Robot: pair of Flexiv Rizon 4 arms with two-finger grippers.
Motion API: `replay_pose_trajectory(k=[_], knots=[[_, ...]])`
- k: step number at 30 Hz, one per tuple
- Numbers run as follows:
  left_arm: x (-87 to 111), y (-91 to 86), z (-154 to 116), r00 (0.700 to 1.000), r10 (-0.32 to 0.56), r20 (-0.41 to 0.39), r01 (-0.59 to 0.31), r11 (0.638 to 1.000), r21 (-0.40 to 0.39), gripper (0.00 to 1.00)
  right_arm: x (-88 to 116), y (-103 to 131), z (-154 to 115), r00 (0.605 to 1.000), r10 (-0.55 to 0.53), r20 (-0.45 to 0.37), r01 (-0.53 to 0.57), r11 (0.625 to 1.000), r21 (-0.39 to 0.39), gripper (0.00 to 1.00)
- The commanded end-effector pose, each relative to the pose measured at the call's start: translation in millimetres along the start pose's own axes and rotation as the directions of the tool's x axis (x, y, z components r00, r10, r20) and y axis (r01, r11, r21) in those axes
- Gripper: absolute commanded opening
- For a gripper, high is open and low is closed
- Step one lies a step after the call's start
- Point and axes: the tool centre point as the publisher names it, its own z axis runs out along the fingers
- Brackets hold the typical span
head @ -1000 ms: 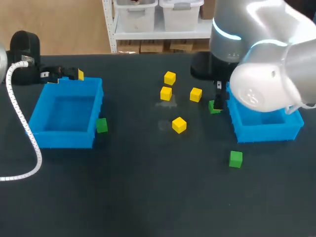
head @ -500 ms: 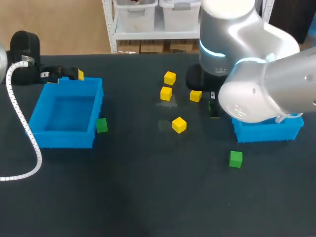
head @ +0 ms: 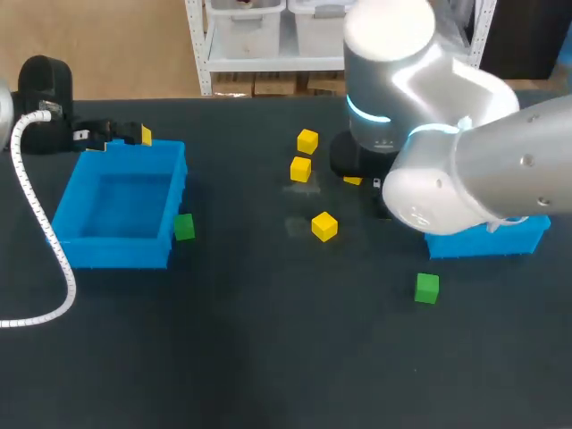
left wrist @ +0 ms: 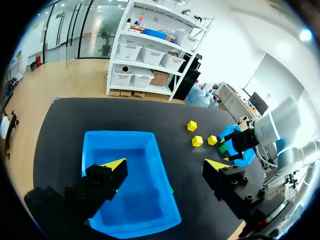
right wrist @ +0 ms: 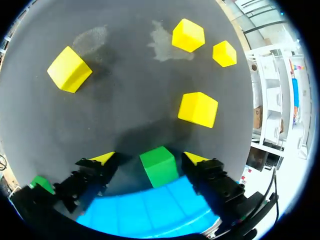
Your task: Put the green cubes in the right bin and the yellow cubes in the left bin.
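Observation:
My right gripper [right wrist: 149, 159] is down at the table beside the right blue bin [head: 487, 239], open, with a green cube [right wrist: 159, 166] between its fingers and a gap on each side. The arm hides this cube in the head view. Yellow cubes [head: 307, 140] [head: 300, 168] [head: 324, 226] lie mid-table, and one more [head: 353, 180] peeks out from under the arm. Other green cubes sit by the left bin [head: 184, 226] and in front of the right bin [head: 427, 288]. My left gripper [left wrist: 165, 164] hangs open over the left blue bin [left wrist: 120, 134], holding nothing.
A white corrugated cable [head: 40, 223] runs along the table's left side beside the left bin [head: 121, 248]. My right arm's bulky body [head: 447, 170] covers most of the right bin. In the right wrist view the bin's wall [right wrist: 150, 207] lies just behind the fingers.
My right arm has swung leftward and down over the green cube by the right bin, hiding it and most of the nearest yellow cube. The left arm has stayed put.

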Motion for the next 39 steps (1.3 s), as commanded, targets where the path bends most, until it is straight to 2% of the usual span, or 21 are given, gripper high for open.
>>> replay_pose_trajectory(k=[1,5,14,20,24,27,30,34,39], knots=[[0.9,1.4,0.4,1.000,0.002,0.005,-0.002,1.000,0.007,1.00,-2.4,3.1,3.7,1.000,0.003,-0.002,-0.003,1.000,0.012,0.00],[0.9,1.4,0.4,1.000,0.002,0.005,-0.002,1.000,0.007,1.00,-1.6,4.3,1.4,1.000,-0.001,-0.004,0.001,1.000,0.017,0.00],[0.9,1.4,0.4,1.000,0.002,0.005,-0.002,1.000,0.007,1.00,1.8,-1.8,-22.5,1.000,-0.007,0.013,0.006,0.998,0.069,0.00],[0.9,1.4,0.4,1.000,0.002,0.005,-0.002,1.000,0.007,1.00,2.6,-8.5,-65.5,0.996,-0.009,0.092,-0.004,0.990,0.141,0.00],[0.9,1.4,0.4,1.000,0.002,0.005,-0.002,1.000,0.007,1.00,9.1,-18.8,-98.7,0.984,0.061,0.167,-0.093,0.977,0.192,0.00],[0.9,1.4,0.4,1.000,0.002,0.005,-0.002,1.000,0.007,1.00,22.1,-29.7,-118.6,0.962,0.162,0.220,-0.208,0.956,0.206,0.00],[0.9,1.4,0.4,1.000,0.002,0.005,-0.002,1.000,0.007,1.00,41.2,-38.4,-123.4,0.937,0.255,0.241,-0.308,0.927,0.216,0.00],[0.9,1.4,0.4,1.000,0.002,0.005,-0.002,1.000,0.007,1.00,66.6,-41.0,-118.4,0.896,0.372,0.243,-0.421,0.885,0.198,0.00],[0.9,1.4,0.4,1.000,0.002,0.005,-0.002,1.000,0.007,1.00,96.9,-35.5,-99.6,0.853,0.474,0.217,-0.511,0.843,0.170,0.00]])
